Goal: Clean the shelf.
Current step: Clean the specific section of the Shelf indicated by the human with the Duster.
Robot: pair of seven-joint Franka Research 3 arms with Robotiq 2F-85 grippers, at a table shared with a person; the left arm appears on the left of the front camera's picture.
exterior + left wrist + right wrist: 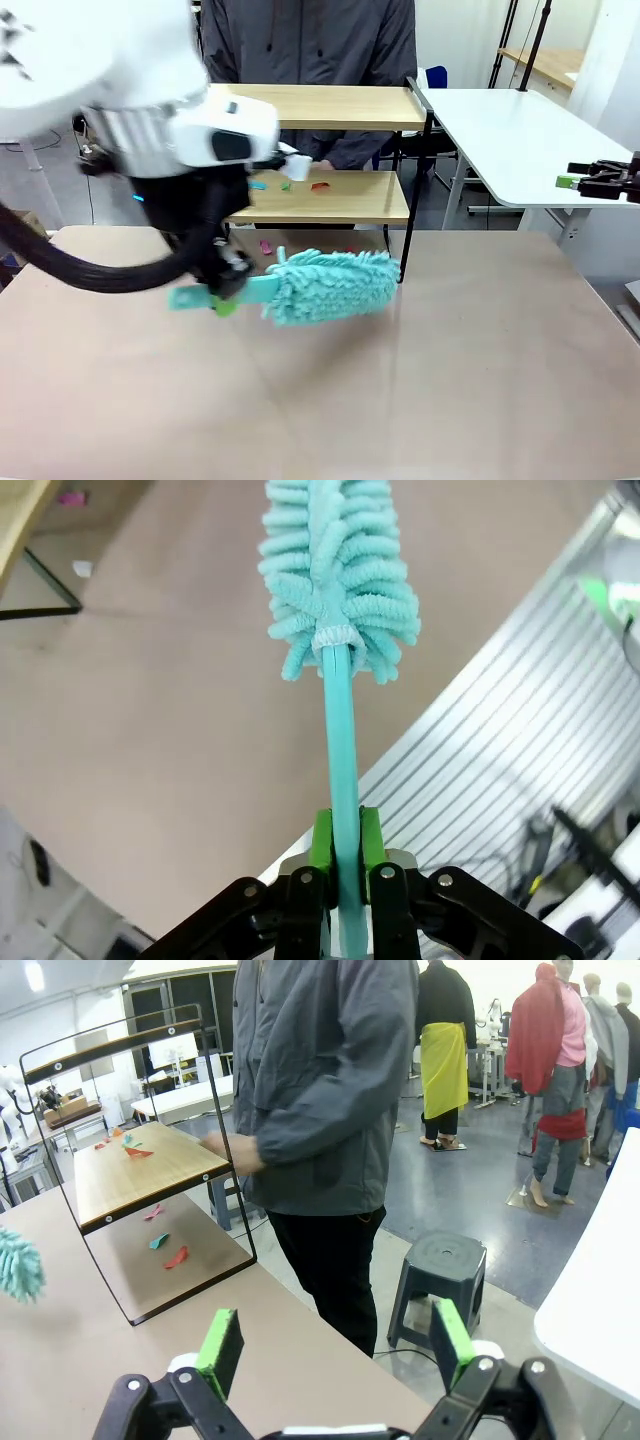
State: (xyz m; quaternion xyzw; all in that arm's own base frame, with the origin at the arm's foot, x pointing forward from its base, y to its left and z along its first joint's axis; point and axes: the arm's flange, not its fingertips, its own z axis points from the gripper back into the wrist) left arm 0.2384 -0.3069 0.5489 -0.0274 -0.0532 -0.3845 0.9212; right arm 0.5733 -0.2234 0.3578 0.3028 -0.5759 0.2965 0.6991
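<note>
Several coloured scraps on shelf; left gripper clamps teal duster before shelf; right gripper agape; person behind.

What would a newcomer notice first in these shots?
The fluffy teal duster in front of the shelf, its handle clamped in the left pincer. Next, the coloured scraps scattered on the shelf's lower board, with a person standing just behind it. The right pincer hangs open, off to the right side.
</note>
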